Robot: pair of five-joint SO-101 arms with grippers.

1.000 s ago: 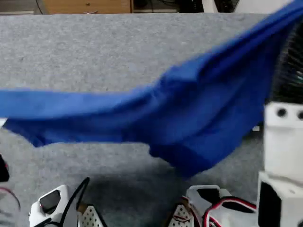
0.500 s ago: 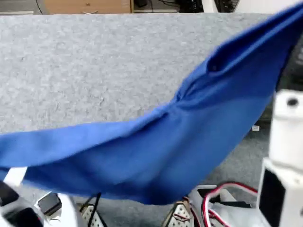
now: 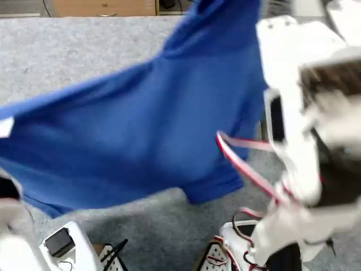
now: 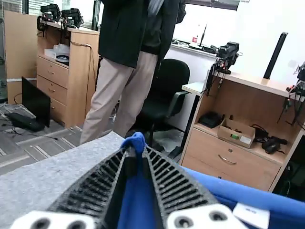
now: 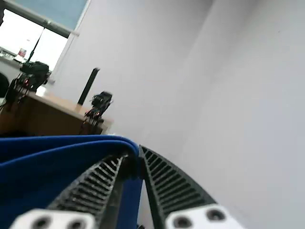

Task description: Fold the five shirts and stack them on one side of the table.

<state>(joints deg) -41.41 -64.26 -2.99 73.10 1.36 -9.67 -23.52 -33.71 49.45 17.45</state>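
The blue shirt (image 3: 141,130) hangs spread in the air above the grey tabletop (image 3: 67,51), not lying on it. In the high view it stretches as one broad sheet from the left edge up to the top edge, just right of the middle. Its lower hem sags toward the near side, and a sleeve end hangs at the bottom middle. A small white tag (image 3: 5,127) shows on the cloth at the left edge.

The left pincer (image 4: 137,148) is closed narrowly on a pinch of the shirt (image 4: 276,205). A small bump of blue cloth pokes out past its ribbed black fingertips, and more cloth fills the slit between the jaws. The rest of the shirt trails off to one side of it, with the white tag (image 4: 248,214) lying on that part.

The right pincer (image 5: 137,153) is likewise clamped on a fold of the shirt (image 5: 47,162). The folded edge runs right up to its tips, with the cloth draping away on one side.

A raised white arm (image 3: 293,135) stands beside the shirt's right end in the high view.
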